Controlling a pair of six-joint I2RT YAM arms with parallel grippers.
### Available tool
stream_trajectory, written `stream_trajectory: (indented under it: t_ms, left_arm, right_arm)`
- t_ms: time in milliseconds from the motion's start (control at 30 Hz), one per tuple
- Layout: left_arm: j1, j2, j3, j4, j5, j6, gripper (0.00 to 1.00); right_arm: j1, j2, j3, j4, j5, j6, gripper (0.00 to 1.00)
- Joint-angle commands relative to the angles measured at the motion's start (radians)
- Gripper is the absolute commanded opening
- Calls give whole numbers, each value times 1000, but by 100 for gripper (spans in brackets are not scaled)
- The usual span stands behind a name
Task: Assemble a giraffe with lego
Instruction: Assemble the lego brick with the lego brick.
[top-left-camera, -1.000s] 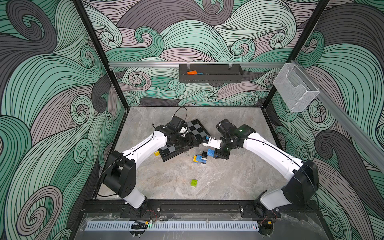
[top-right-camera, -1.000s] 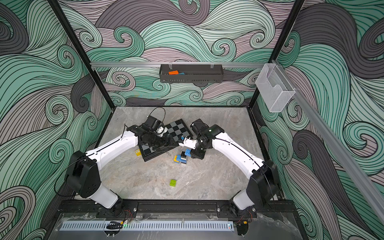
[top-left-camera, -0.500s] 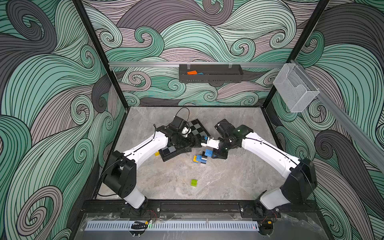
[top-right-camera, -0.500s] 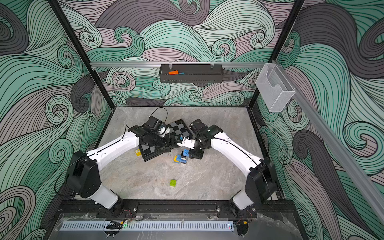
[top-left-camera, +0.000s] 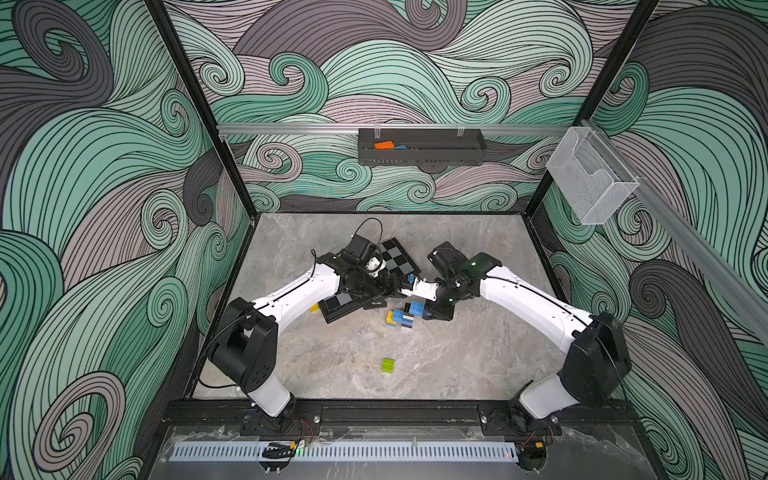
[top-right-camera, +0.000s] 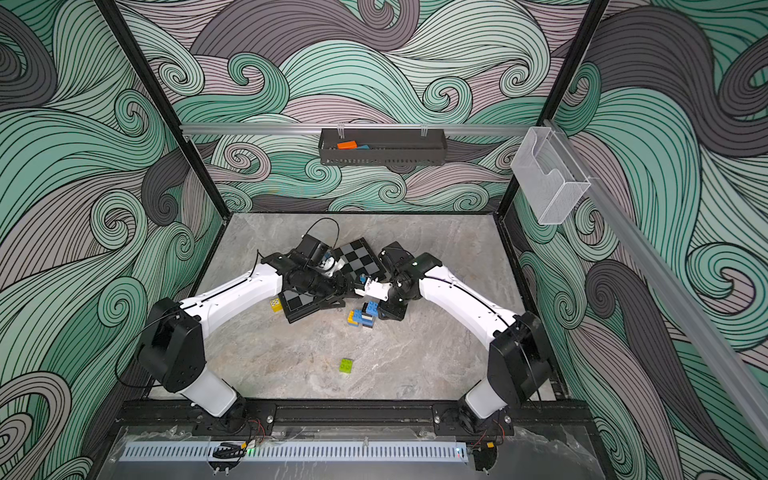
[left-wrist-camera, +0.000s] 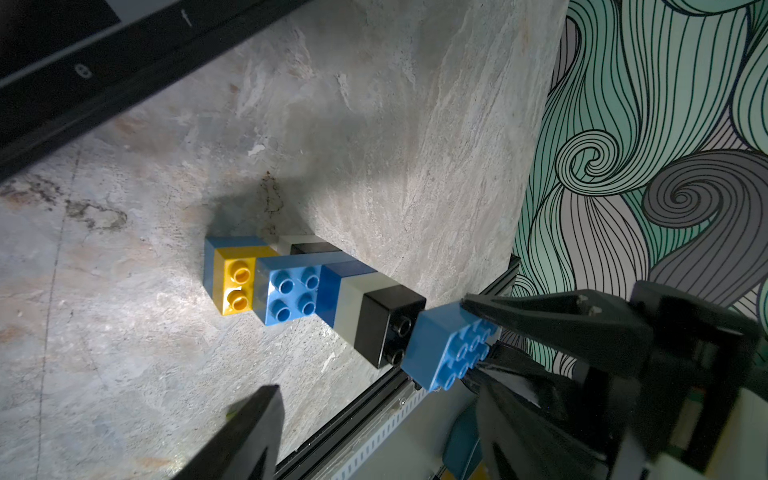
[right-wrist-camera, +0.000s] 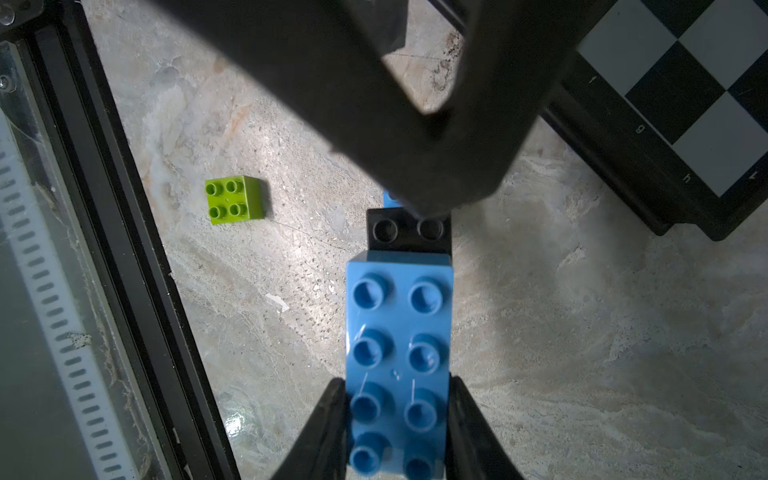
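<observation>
Grey marbled desk (top-left-camera: 457, 353) carries one giraffe figure of joined blue, yellow, white and black studded bricks (left-wrist-camera: 291, 286), standing upright. Right claw (right-wrist-camera: 397, 384) grips one long blue eight-stud brick (right-wrist-camera: 399, 316) at the figure's black end. Left claw (top-left-camera: 395, 289) gapes, empty. One lime-green square brick (right-wrist-camera: 235, 199) lies apart.

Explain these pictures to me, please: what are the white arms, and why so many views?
Two robot arms reach over a grey table, each ending in a two-fingered gripper. Two pictures look down from above; the two close-ups come from cameras on the wrists. The right gripper is clamped on a long blue brick, beside the black end of a half-built brick figure standing on the table. The left gripper is open, holding nothing. A lime-green brick lies apart, a yellow brick beside the chequered board.
</observation>
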Motion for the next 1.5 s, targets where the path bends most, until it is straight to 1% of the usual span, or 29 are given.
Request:
stream_trajectory:
  t_ms: [0, 400, 600, 833, 1033, 1267, 1467]
  left_arm:
    - [-11, 14, 3, 1, 21, 7, 78]
    - [-51, 28, 7, 2, 24, 15, 78]
    - [-69, 56, 20, -16, 24, 31, 78]
    - [-81, 68, -1, -10, 14, 23, 78]
    - [-81, 66, -39, 88, 48, -36, 78]
    - [-81, 80, -117, 229, 86, -121, 77]
    - [-79, 57, -166, 300, 95, -157, 78]
  right_arm:
    - [-6, 2, -18, 2, -8, -9, 19]
    - [-13, -4, -28, 0, 0, -13, 19]
    - [-14, -13, -29, -1, 5, -14, 19]
    - [-15, -21, -24, -1, -2, -9, 19]
    - [-14, -27, -22, -1, -6, 4, 19]
    - [-15, -30, -45, 5, -42, 30, 19]
    - [-15, -51, -87, 67, -75, 79, 19]
